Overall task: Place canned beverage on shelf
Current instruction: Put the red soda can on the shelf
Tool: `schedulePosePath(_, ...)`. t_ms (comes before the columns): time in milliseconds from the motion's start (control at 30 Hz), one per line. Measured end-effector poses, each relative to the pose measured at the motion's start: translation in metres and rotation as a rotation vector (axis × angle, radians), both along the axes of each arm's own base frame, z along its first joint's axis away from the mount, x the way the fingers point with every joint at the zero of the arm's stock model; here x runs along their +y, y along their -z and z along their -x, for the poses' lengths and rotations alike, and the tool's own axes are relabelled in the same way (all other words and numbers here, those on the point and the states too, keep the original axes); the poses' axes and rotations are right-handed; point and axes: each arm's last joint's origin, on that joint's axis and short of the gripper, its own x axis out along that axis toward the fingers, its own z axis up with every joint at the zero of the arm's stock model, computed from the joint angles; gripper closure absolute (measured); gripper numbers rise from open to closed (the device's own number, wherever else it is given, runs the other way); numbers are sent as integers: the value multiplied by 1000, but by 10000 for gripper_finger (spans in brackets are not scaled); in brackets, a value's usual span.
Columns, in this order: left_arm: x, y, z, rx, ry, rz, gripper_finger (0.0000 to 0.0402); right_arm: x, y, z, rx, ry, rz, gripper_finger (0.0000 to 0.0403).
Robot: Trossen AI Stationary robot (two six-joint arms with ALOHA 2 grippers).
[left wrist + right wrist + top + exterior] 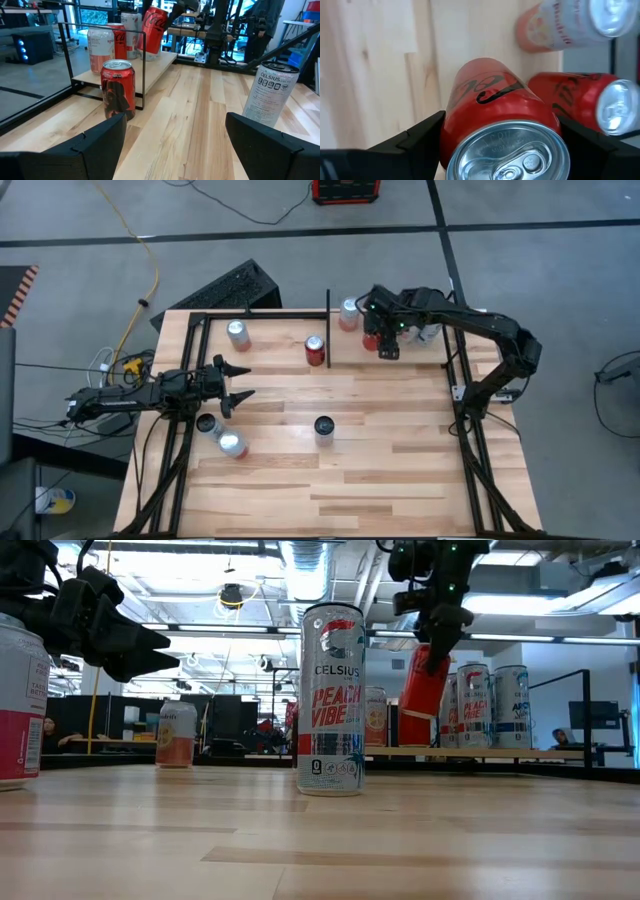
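Observation:
My right gripper (386, 346) is shut on a red cola can (490, 100) over the left-middle part of the shelf (275, 345), a light plank with black rails and a divider bar (328, 330). The can shows tilted in the low view (424, 685) and in the left wrist view (154, 27). On the shelf stand a pink can (237, 332), a red can (315, 350) and a pale can (348, 313). My left gripper (236, 385) is open and empty at the table's left, above the table. My right gripper pinches the red cola can between its two fingers, on the side wall (451, 127) near the top end. The fingers come from above, pointing down. The can hangs tilted below them, its lower end (415, 740) close over the shelf; whether it touches, I cannot tell.
A tall Celsius can (323, 425) stands mid-table and also shows in the low view (332, 700). Two more cans (207, 423) (232, 445) stand near the left gripper. Beside the held can are another red can (580, 100) and a pink can (555, 25).

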Motion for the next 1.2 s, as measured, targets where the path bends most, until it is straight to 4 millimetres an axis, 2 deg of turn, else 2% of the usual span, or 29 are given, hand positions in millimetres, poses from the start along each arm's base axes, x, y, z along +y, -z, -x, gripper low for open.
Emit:
schedulePosePath(300,0,0,0,-1,0,0,74,2,1,3,31,-52,-36,62)
schedulePosePath(833,0,0,0,0,0,0,74,-13,2,12,32,-59,-62,62)
schedulePosePath(1200,0,0,0,-1,0,0,74,-25,35,-8,128,-78,-115,62)
